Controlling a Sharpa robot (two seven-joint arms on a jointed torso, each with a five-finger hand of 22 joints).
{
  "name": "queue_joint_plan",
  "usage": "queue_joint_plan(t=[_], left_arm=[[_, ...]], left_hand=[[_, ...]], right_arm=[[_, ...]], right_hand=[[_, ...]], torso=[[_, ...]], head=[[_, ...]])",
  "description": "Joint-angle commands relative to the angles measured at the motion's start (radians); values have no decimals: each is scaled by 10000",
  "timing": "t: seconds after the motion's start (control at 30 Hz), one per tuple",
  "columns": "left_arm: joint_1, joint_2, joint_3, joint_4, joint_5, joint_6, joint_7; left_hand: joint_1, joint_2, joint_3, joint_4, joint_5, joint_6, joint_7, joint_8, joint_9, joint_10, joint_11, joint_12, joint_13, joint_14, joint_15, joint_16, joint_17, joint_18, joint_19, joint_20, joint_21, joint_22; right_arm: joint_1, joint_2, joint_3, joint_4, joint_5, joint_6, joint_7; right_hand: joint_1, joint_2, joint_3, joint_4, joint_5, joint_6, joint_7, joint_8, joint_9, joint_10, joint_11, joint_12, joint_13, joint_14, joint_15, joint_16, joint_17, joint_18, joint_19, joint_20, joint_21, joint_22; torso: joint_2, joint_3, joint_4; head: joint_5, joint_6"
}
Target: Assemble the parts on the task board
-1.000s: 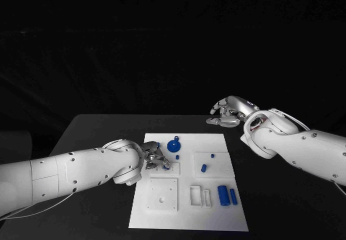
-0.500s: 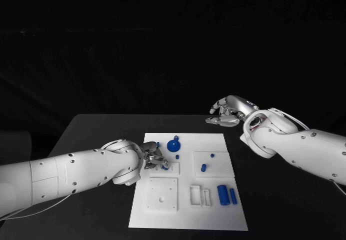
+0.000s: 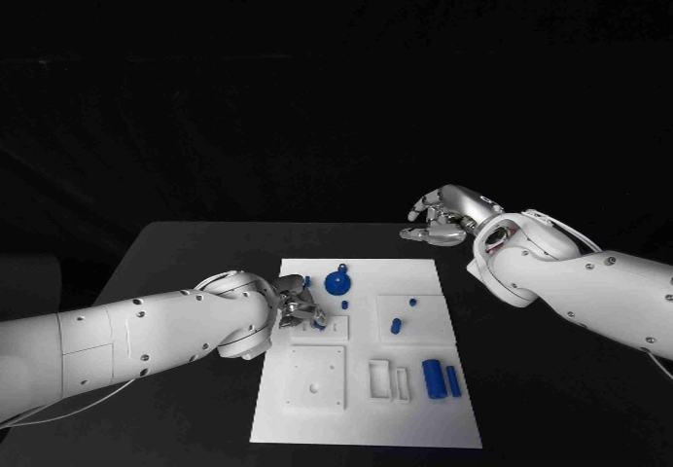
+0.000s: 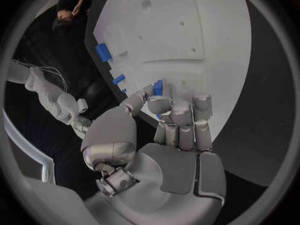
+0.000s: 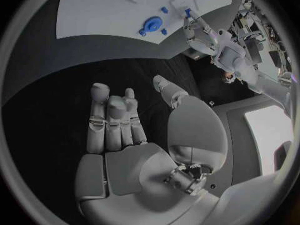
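Parts lie scattered over the task board (image 3: 368, 418), the white plate in the middle of the black table (image 3: 183, 253): a round blue piece (image 3: 338, 283) toward the far edge, a small blue peg (image 3: 397, 326) right of centre, and two blue cylinders (image 3: 442, 379) near the right edge. The left hand (image 3: 299, 309) works at the board's left side, its fingertips pinching a small blue part (image 4: 157, 88) over the white surface, which the left wrist view shows plainly. The right hand (image 3: 446, 216) hovers well off the far right corner of the board, fingers loosely curled with nothing in them.

The risk, as I judge it, lies in the pinch: the part is small and only the fingertips hold it, so a slight tilt while lowering could jam it against its socket's rim or let it slip out and roll. It does not yet sit in a socket.
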Motion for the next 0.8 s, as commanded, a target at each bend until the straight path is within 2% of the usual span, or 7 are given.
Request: queue_joint_plan(t=[0.03,0.07,0.17,0.53,0.6,0.7,0.8], left_arm=[[-28,33,7,-15,-118,76,21],[-40,41,7,-30,-120,79,17],[-63,52,7,-52,-121,119,19],[-99,97,8,-103,-198,105,21],[-104,106,8,-106,-204,108,16],[-109,118,8,-111,-217,161,18],[-112,117,8,-100,-227,170,14]], left_hand=[[11,78,77,5,-57,1891,-1184,175,2455,-362,-359,64,-14,365,-616,49,-13,163,87,-1235,-53,14],[10,78,78,8,-71,1892,-1184,175,2455,-364,-358,67,-17,364,-615,51,-16,164,87,-1234,-54,16],[7,90,90,56,-531,1889,-1184,168,2460,-382,-358,110,-56,355,-608,77,-53,170,87,-1231,-62,29],[16,79,102,66,-625,1887,-1182,163,2460,-391,-356,127,-77,348,-605,86,-72,171,82,-1229,-68,36],[10,75,100,84,-710,1884,-1180,159,2460,-395,-354,136,-91,343,-602,91,-85,171,79,-1226,-71,40],[20,72,104,126,-1055,1887,-1180,155,2463,-404,-353,166,-129,334,-599,110,-117,174,74,-1223,-82,51],[21,71,105,127,-1062,1887,-1180,154,2463,-405,-353,167,-131,334,-599,111,-118,174,74,-1223,-83,51]], right_arm=[[5,2,6,11,-5,-14,78],[5,3,6,8,-3,-15,78],[5,2,6,10,-2,-17,79],[5,4,6,3,8,-14,79],[5,6,6,6,8,-16,79],[5,10,6,3,8,-14,79],[4,11,6,-3,8,-12,80]], right_hand=[[65,-13,13,55,40,-21,76,-54,-11,-91,-14,1,-15,-46,7,-47,11,285,-63,-2,-41,87],[66,-13,11,58,50,-20,76,-54,-12,-91,-14,2,-17,-46,7,-47,11,285,-62,-3,-42,88],[66,-14,9,62,62,-19,76,-53,-12,-92,-14,4,-19,-45,7,-48,12,285,-62,-3,-43,89],[65,-13,-2,78,104,-17,75,-53,-13,-94,-15,10,-28,-44,6,-50,14,285,-61,-4,-46,93],[65,-13,-3,80,109,-17,75,-54,-13,-94,-15,11,-29,-44,6,-51,14,285,-61,-4,-47,94],[63,-13,-6,83,114,-17,75,-54,-13,-95,-15,12,-30,-44,6,-51,15,285,-61,-4,-48,95],[63,-13,-7,85,118,-16,75,-54,-13,-95,-15,13,-31,-44,6,-51,15,285,-61,-4,-48,95]], torso=[[2,-4,-5],[1,-4,-4],[0,-3,-4],[2,2,-2],[0,2,1],[0,0,0],[-1,0,-4]], head=[[-2,-4],[-10,1],[-21,-5],[-32,-6],[-31,-11],[-35,-13],[-28,-14]])
